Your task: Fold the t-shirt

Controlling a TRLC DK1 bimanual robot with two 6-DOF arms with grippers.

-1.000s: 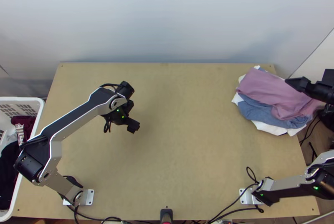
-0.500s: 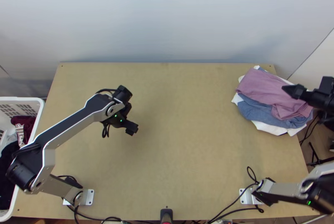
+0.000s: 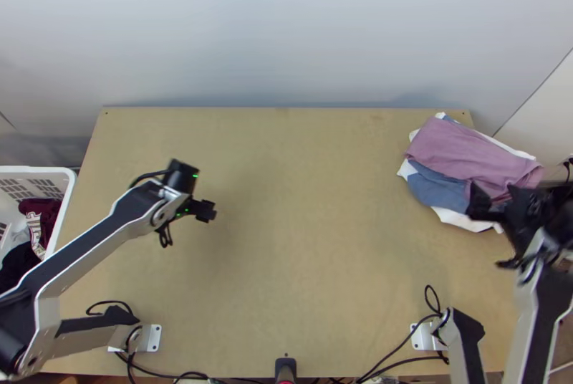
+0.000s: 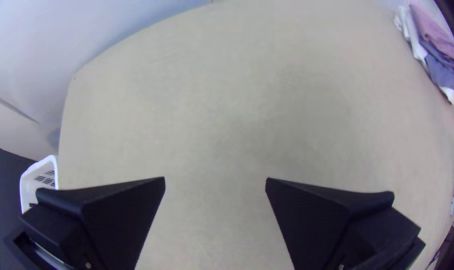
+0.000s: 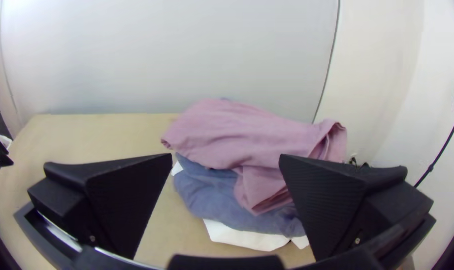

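Both gape wide, empty: my black flat-fingered left gripper [image 3: 206, 211] above the light wooden table's [image 3: 322, 269] left half, my right gripper [image 3: 496, 201] near its right edge; loosely folded pink cloth garment [image 3: 465, 151] by its far right corner.

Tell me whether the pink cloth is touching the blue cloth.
Touching. The right wrist view shows the pink cloth draped over the blue cloth, lying right on it.

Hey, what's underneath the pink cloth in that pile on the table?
Under the pink cloth, blue cloth shows, with white cloth sticking out beneath that. Anything else under the middle of the pile is covered.
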